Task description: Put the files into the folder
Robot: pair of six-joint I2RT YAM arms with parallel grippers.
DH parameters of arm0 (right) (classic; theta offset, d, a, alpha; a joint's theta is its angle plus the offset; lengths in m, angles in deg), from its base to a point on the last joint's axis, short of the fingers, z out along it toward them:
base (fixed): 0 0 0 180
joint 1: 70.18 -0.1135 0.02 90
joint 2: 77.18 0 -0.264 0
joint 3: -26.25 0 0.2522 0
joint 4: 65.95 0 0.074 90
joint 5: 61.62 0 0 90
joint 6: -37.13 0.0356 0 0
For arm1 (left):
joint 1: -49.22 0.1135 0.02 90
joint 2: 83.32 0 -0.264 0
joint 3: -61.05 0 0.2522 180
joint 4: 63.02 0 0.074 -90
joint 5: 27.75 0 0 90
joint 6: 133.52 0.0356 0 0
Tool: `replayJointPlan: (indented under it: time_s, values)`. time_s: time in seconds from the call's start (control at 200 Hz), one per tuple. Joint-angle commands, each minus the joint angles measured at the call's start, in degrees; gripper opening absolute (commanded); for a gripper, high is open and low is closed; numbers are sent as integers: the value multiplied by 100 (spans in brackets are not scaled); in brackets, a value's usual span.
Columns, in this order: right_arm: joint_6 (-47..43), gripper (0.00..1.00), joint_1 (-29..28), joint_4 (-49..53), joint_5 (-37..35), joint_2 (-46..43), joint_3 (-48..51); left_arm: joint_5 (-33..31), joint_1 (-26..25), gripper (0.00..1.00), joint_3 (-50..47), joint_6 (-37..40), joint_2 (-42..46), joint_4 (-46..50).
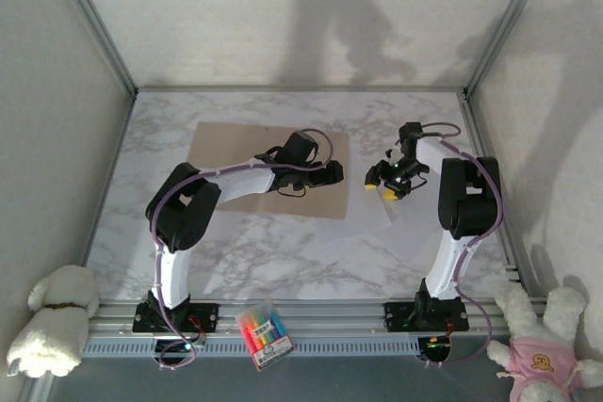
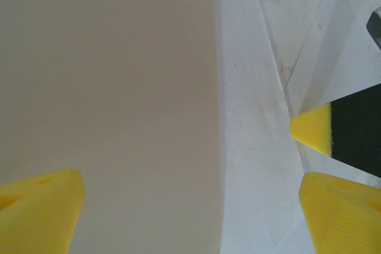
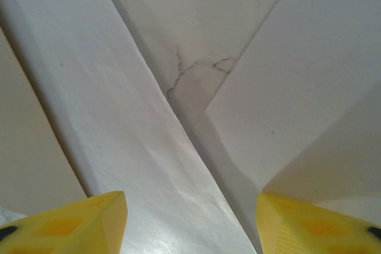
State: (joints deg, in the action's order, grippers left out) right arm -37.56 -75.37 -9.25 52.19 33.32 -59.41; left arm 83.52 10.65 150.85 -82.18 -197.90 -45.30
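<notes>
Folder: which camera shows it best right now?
Top external: the folder lies flat with its outline visible, though the left arm crosses it. Left wrist gives a close tan surface and one edge; right wrist, a tan sliver.

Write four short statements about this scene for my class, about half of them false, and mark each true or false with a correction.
1. The folder lies flat on the marble table. True.
2. The left pincer is shut on a sheet. False: its jaws stand wide apart with nothing between them.
3. The white files lie splayed on the table next to the folder. True.
4. The marker pack lies on the folder. False: it rests at the near rail, between the two arm bases.
</notes>
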Motion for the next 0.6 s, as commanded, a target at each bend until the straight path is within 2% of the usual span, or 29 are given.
replayJointPlan:
  time_s: [0.0, 0.596]
  values:
    - [-218, 60, -85, 218, 124, 186, -173, 83, -2, 93, 42, -93, -143, -125]
    - [-463, 60, -121, 202, 818, 70, -62, 91, -28, 93, 114, -90, -212, -72]
